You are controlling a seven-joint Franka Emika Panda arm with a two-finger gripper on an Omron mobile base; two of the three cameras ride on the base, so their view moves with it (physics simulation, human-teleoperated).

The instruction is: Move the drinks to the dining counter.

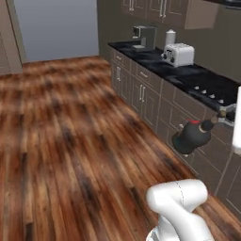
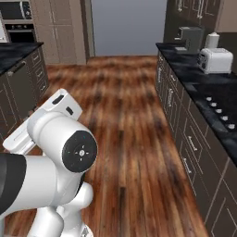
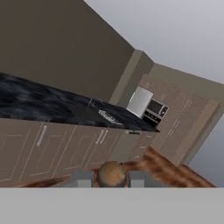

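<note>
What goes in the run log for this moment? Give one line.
phase: carrying | gripper: shut on dark glass bottle at its neck | bottle: in the air beside the base cabinets | dining counter: not reached

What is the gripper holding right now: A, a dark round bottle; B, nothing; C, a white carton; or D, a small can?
A: in the left base view the gripper is shut on the neck of the dark bottle, which hangs in the air in front of the cabinets, above the floor.
</note>
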